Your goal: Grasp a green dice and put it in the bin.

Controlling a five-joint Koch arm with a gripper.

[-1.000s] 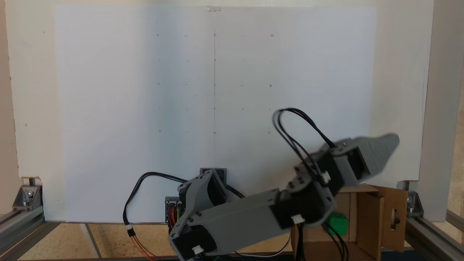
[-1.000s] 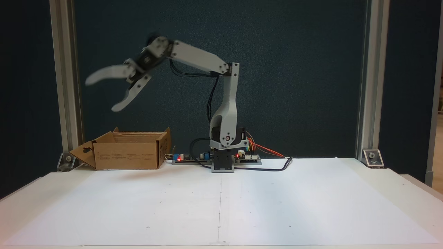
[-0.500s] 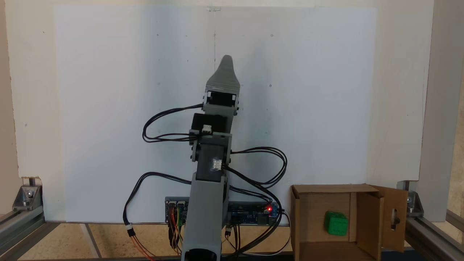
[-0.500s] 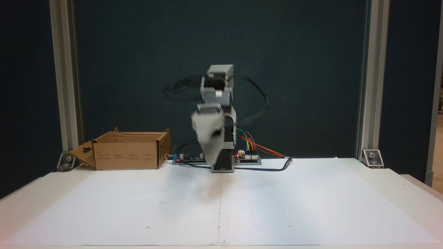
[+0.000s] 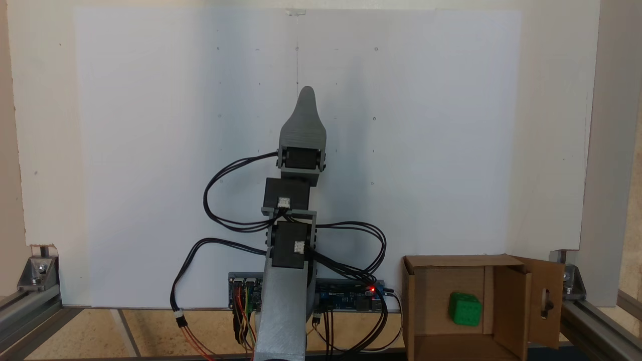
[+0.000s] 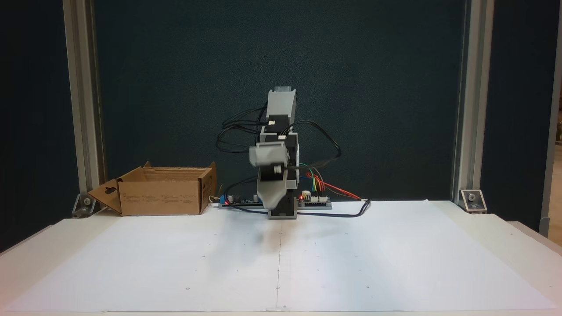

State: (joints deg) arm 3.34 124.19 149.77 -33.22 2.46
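The arm has folded lower over the centreline, gripper [image 6: 268, 202] pointing forward and slightly down, jaw state unclear; the green dice [image 5: 464, 309] lies in the bin [image 5: 432, 281].

One second ago the arm [image 5: 291, 240] was stretched out over the box [image 5: 441, 260], with the gripper [image 6: 268, 202] partly open and blurred. Then it swung away to the middle of the table [image 6: 395, 263]. Now it is folded closer over its base, and the gripper hangs lower and looks sharper. The green dice [image 5: 465, 309], before half hidden behind the arm, is in full sight inside the box.
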